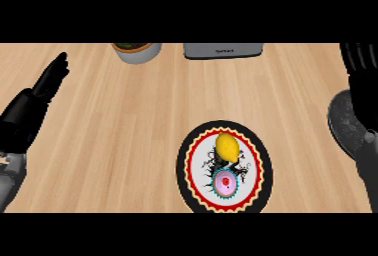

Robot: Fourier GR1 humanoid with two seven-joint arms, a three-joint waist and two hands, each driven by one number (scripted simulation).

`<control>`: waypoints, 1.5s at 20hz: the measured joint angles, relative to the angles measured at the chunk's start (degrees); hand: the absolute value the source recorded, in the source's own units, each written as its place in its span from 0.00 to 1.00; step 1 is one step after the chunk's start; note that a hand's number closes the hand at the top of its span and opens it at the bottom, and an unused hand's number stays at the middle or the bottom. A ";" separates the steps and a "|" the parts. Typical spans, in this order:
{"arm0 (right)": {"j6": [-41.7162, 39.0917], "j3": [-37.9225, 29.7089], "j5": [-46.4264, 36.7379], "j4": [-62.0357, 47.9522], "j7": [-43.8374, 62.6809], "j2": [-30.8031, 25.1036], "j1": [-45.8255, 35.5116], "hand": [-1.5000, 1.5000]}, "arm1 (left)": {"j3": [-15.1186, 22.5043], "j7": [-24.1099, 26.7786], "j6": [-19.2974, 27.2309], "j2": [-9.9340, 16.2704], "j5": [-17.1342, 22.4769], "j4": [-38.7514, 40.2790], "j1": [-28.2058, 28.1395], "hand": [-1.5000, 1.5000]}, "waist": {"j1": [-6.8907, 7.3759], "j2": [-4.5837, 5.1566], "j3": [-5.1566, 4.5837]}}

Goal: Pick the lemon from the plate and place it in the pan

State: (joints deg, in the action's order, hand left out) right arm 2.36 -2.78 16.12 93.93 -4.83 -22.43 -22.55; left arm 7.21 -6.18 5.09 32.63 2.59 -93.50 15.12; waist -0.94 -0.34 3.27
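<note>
Pale wood grain is seen running from near to far along the counter, which is filling the whole view. A yellow lemon is lying on the far half of a patterned plate at the near right of centre; the plate's black rim is cut off by the near edge and its red scalloped band is seen in full, while its middle pattern is hard to make out beyond a pink and teal round shape just near the lemon.

The left hand is being held at the left edge, fingers straight and pressed together, pointing toward the far side, well apart from the plate and touching nothing. Its forearm is being cut off by the left and near edges.

At the right edge a dark mass is showing: a rounded, dark grey shape and black ribbed forms farther away. Whether this is the pan, the right hand, or both cannot be told, and nothing about the right hand's fingers can be read.

At the far edge a pot with a dark filling is being cut off by the border, and a grey appliance beside it is likewise shown only in part.
</note>
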 measured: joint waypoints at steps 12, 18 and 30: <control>-24.86 18.26 -8.34 -13.76 -13.29 -3.80 0.42 0.00 | -2.55 0.33 4.93 -10.68 6.35 5.54 -0.72 0.50 | 3.68 1.77 -3.03; -29.26 15.08 -16.10 -22.36 -28.49 -11.94 -4.05 0.00 | -3.21 1.46 5.83 -13.45 6.86 8.41 -1.08 0.50 | 2.34 1.05 -3.16; -39.34 18.77 -25.16 -21.76 -18.51 -19.01 -22.84 0.00 | -4.51 2.90 5.29 -14.59 6.19 10.15 -1.80 0.50 | 1.83 0.43 -3.33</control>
State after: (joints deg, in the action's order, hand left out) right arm -36.97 15.98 -9.04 72.16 -23.34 -41.45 -45.39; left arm 2.70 -3.28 10.38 18.04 8.78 -83.35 13.31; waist 0.89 0.09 -0.05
